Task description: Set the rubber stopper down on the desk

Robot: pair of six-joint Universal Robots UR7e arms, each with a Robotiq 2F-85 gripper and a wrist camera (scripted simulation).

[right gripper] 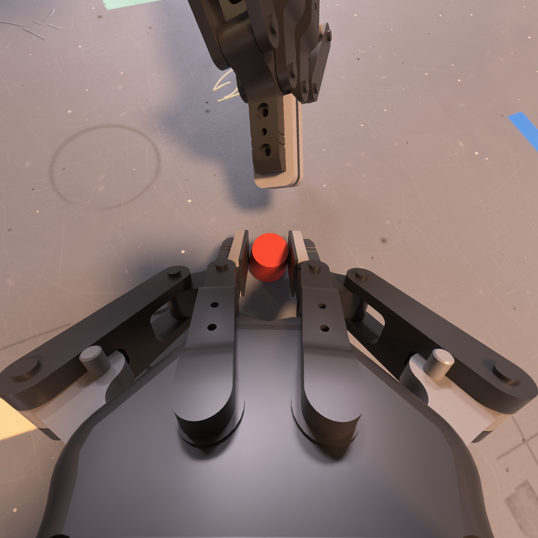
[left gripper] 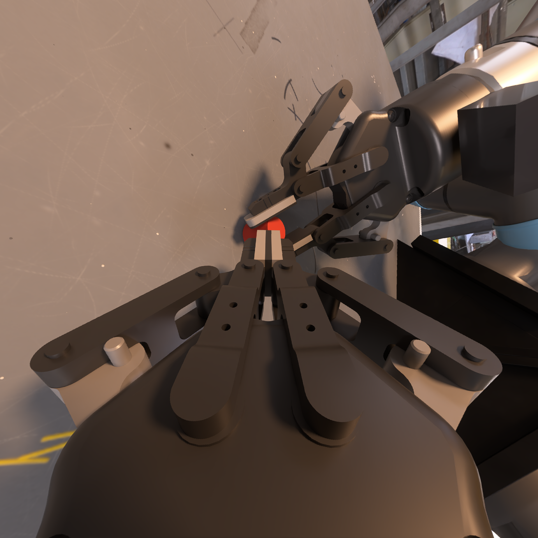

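The red rubber stopper (right gripper: 269,256) is a short cylinder held between the pads of my right gripper (right gripper: 268,247), which is shut on it close above the tan scratched desk (right gripper: 116,233). In the left wrist view the stopper (left gripper: 275,225) shows partly hidden behind my left gripper (left gripper: 268,234), which is shut and empty, its tips right in front of the stopper. The right gripper (left gripper: 276,234) reaches in from the right there. In the right wrist view the left gripper (right gripper: 278,180) hangs from the top, apart from the stopper.
A black box (left gripper: 465,305) stands at the right of the left wrist view. The desk carries a drawn circle (right gripper: 104,166), a strip of blue tape (right gripper: 524,128), a green patch (right gripper: 128,3) and yellow marks (left gripper: 29,454).
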